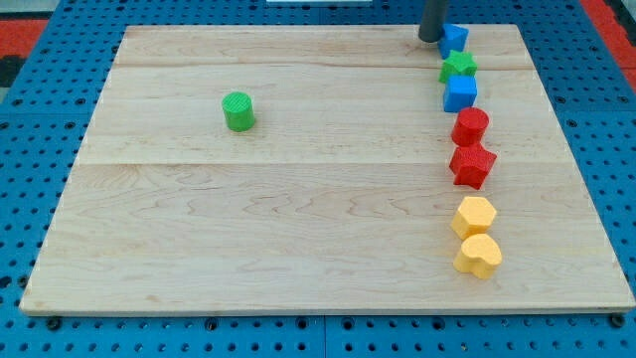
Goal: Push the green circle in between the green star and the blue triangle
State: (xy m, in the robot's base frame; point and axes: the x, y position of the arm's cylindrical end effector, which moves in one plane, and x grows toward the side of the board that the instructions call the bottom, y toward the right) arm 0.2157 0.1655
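Observation:
The green circle (238,110) stands alone on the wooden board at the view's upper left of centre. The green star (458,67) sits in a column of blocks at the view's right, just below a blue block (454,39) at the top edge, which may be the blue triangle. Another blue block (460,92) lies right under the star. My tip (430,38) rests at the top of the board, touching or almost touching the left side of the top blue block, far to the right of the green circle.
Lower in the same column lie a red rounded block (470,126), a red star-like block (472,164), a yellow hexagon-like block (474,216) and a yellow heart-like block (479,256). The board (298,249) lies on a blue pegboard surface.

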